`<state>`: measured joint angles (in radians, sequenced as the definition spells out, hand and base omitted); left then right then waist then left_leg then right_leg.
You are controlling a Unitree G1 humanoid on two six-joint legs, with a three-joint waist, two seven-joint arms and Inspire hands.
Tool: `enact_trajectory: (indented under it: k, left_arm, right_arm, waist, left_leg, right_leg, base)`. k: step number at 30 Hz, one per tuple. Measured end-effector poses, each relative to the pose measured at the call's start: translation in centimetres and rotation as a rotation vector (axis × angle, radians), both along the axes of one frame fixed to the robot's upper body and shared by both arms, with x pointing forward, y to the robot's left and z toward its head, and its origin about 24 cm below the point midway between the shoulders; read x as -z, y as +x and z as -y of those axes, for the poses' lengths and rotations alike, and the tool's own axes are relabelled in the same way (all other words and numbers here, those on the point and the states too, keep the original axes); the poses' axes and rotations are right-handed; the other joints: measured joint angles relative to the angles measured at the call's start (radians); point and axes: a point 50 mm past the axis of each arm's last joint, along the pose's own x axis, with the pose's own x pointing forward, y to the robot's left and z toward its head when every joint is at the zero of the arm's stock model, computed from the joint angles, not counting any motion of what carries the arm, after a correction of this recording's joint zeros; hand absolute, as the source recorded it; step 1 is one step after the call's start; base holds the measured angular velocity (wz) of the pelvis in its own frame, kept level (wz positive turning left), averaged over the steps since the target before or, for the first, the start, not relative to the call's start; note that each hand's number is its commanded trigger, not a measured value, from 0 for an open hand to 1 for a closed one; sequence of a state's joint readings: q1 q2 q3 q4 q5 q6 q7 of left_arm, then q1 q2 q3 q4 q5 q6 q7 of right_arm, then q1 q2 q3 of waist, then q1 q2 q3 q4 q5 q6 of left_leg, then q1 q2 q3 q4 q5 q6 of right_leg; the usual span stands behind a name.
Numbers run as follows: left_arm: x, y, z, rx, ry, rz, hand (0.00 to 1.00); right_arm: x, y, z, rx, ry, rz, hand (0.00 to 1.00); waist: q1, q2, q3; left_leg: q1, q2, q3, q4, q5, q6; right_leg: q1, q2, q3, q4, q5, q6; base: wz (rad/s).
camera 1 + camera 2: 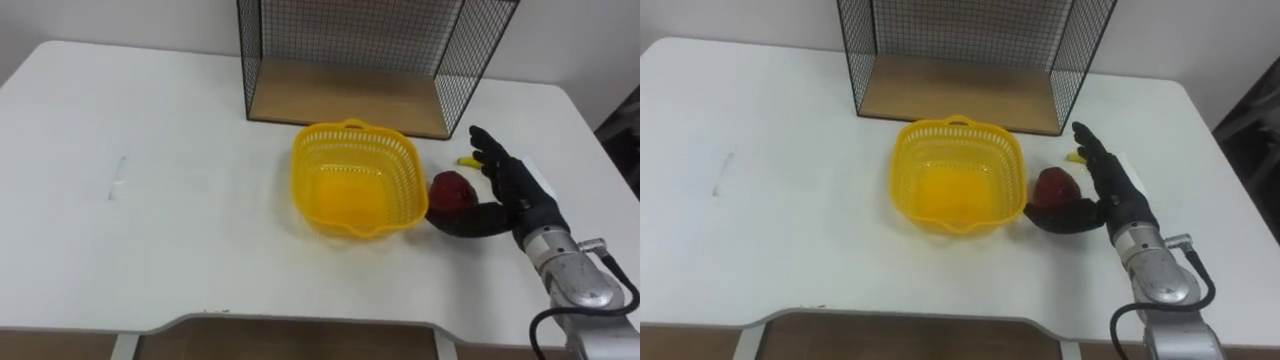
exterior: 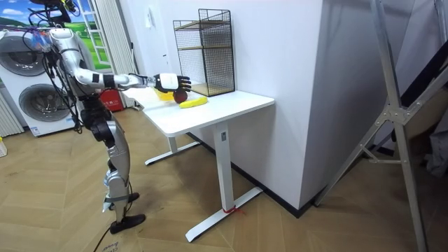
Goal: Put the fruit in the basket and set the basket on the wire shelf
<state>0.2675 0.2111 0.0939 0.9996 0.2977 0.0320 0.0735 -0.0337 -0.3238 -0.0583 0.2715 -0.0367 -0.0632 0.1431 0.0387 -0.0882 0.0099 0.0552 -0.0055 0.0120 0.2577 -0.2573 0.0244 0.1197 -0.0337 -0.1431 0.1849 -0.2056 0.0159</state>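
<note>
An empty yellow plastic basket [image 1: 302,170] sits on the white table [image 1: 150,200], just in front of the wire shelf [image 1: 350,95]. A dark red fruit [image 1: 453,189] lies against the basket's right side. My right hand [image 1: 515,185] is open at that fruit. Its fingers point straight away along the fruit's right side, and the thumb [image 1: 465,218] reaches across in front of it. A yellow banana [image 1: 467,161] peeks out behind the fingers and shows whole in the room view [image 2: 192,102]. I stand at the table's long front side with the right arm stretched over it.
The wire shelf has a black mesh cage and a wooden floor, open towards me. The table's right edge runs close past my right forearm. Wide bare tabletop lies left of the basket.
</note>
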Motion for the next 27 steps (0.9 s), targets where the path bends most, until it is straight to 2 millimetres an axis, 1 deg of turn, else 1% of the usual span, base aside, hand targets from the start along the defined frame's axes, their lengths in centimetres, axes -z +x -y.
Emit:
enact_trajectory:
  k: [5,9,12,17,18,20,22,23,27]
  left_arm:
    - [0.0,0.0,0.0,0.0,-0.001,0.0,0.0]
    - [0.0,-0.2,0.0,-0.004,0.002,-0.012,0.0]
    - [0.0,-0.5,0.0,-0.006,0.004,-0.02,0.0]
    - [0.1,-1.0,-0.1,-0.019,0.009,-0.053,0.0]
    - [0.2,-1.1,-0.1,-0.021,0.01,-0.058,0.0]
    - [0.2,-1.2,-0.1,-0.026,0.011,-0.068,0.0]
    - [0.2,-1.0,-0.1,-0.026,0.013,-0.068,0.0]
    - [0.2,-1.0,-0.1,-0.026,0.013,-0.069,0.0]
    - [0.2,-1.2,-0.2,-0.032,0.016,-0.082,0.0]
  right_arm:
    - [0.2,0.0,-0.1,-0.039,-0.017,-0.026,0.0]
    - [1.4,-0.3,-0.4,-0.072,-0.065,-0.118,0.0]
    - [1.9,-0.5,-0.5,-0.1,-0.082,-0.164,0.0]
    - [3.1,-0.5,-0.2,-0.097,-0.102,-0.222,0.0]
    - [3.4,-0.6,-0.2,-0.098,-0.103,-0.236,0.0]
    - [3.8,-0.7,-0.1,-0.094,-0.103,-0.254,0.0]
    - [4.2,-0.7,0.1,-0.087,-0.109,-0.274,0.83]
    - [4.2,-0.7,0.1,-0.088,-0.114,-0.275,1.0]
    - [4.3,-0.5,0.3,-0.084,-0.143,-0.279,1.0]
  waist:
    - [0.0,0.002,-0.0009]
    - [0.0,0.003,-0.0016]
    - [0.001,0.003,-0.002]
    - [0.001,-0.002,-0.0062]
    - [0.004,-0.007,-0.0096]
    - [0.009,-0.011,-0.0115]
    - [0.013,-0.012,-0.0124]
    - [0.013,-0.01,-0.0122]
    - [0.018,-0.002,-0.0158]
  left_leg:
    - [0.0,0.0,-0.002,-0.001,0.0,0.0]
    - [0.0,-0.001,-0.012,-0.001,0.0,0.0]
    - [0.003,-0.001,-0.013,-0.001,0.0,0.0]
    - [0.016,-0.002,-0.015,0.0,0.0,0.0]
    - [0.019,-0.002,-0.016,0.0,0.0,0.0]
    - [0.024,-0.003,-0.019,0.001,0.0,0.0]
    - [0.025,-0.004,-0.025,-0.001,0.0,0.0]
    - [0.024,-0.004,-0.026,-0.001,0.0,0.0]
    - [0.024,-0.005,-0.028,0.003,0.001,-0.001]
  right_leg:
    - [0.001,0.0,0.0,0.0,0.0,0.0]
    - [0.003,0.0,0.0,0.0,0.0,0.0]
    - [0.006,0.0,0.0,-0.001,0.0,0.0]
    - [0.023,0.0,0.003,-0.003,0.0,0.0]
    - [0.026,0.0,0.003,-0.004,0.0,0.0]
    - [0.034,0.0,0.003,-0.005,0.0,0.0]
    - [0.04,0.0,0.002,-0.017,0.004,0.001]
    - [0.04,0.0,0.002,-0.017,0.005,0.001]
    - [0.047,0.001,0.001,-0.016,0.006,-0.001]
  base:
    - [0.01]
    - [0.03]
    - [0.0]
    - [0.0]
    - [0.04]
    - [0.06]
    - [0.06]
    - [0.0]
    - [0.0]
